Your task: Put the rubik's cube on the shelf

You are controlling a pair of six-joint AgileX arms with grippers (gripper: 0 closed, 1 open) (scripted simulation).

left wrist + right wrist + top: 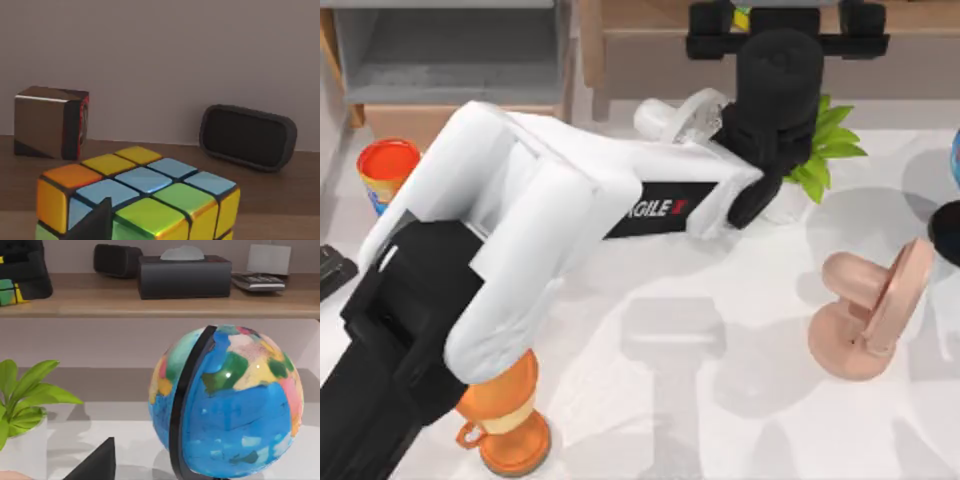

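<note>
My left gripper (pixel 752 20) is open near the cube (pixel 135 197) over the shelf (pixel 280 200); it looks light, rigid, slick-faced, best pinched on flat opposite sides

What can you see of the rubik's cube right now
The rubik's cube is a glossy plastic-looking cube of coloured squares with dark grid lines: orange, yellow, blue and green on top, yellow, blue and green on its sides. It sits level over the brown wooden shelf, close to the left end effector, in front of a shiny brown box and a dark speaker. Whether it rests on the wood cannot be told.
</note>
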